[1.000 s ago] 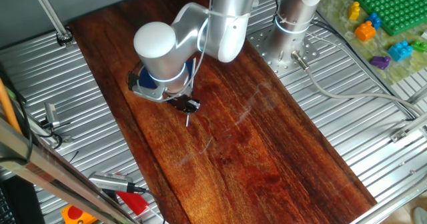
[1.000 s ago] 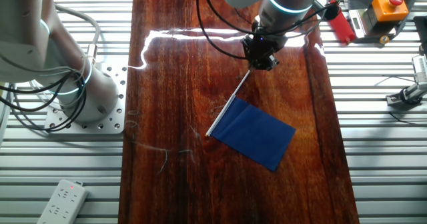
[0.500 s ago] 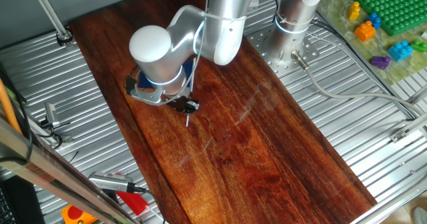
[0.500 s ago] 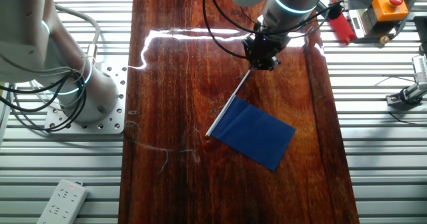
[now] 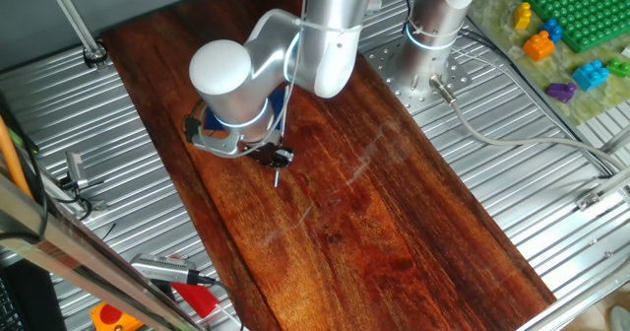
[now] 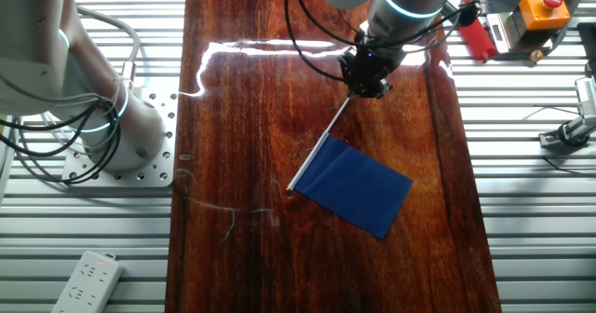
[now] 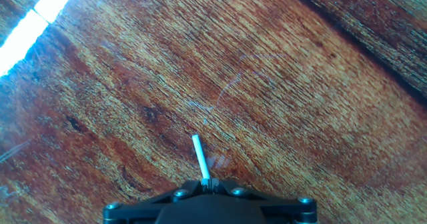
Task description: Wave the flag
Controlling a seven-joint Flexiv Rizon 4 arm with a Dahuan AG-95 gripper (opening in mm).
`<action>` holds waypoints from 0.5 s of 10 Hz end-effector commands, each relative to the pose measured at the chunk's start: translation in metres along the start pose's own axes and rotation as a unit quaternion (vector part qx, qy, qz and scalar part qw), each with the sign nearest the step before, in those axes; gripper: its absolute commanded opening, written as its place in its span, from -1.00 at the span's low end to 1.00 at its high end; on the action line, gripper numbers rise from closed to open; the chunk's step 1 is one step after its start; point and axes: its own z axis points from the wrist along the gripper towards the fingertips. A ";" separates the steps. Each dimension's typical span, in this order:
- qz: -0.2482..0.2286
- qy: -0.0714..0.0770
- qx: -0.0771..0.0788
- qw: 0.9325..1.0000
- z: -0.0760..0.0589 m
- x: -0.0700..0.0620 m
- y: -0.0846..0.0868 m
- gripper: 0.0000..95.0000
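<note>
The flag (image 6: pixel 358 187) is a dark blue cloth on a thin white stick (image 6: pixel 317 150). It lies on the wooden board, cloth toward the near right in the other fixed view. My gripper (image 6: pixel 365 87) is shut on the stick's far end there. In one fixed view the arm hides the cloth; only a short stub of stick (image 5: pixel 277 178) pokes out below the gripper (image 5: pixel 272 157). In the hand view the stick's end (image 7: pixel 199 159) sticks out from between the closed jaws (image 7: pixel 205 183).
A dark wooden board (image 6: pixel 251 89) covers the table's middle. A second arm's base (image 6: pixel 121 127) stands left of it. A power strip (image 6: pixel 88 278) lies near left. Red tools (image 6: pixel 475 29) and an orange box (image 6: pixel 543 10) sit far right. Toy bricks (image 5: pixel 551 35) lie at the far corner.
The arm's elbow has shifted slightly to the left in one fixed view. The gripper and the flag have stayed nearly in place.
</note>
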 end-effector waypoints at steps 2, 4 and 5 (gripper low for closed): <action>-0.003 0.000 0.000 1.000 0.000 0.000 0.000 -0.60; -0.003 0.000 0.000 1.000 0.000 0.000 0.001 -0.60; -0.002 0.000 0.000 1.000 0.000 -0.001 0.002 -0.60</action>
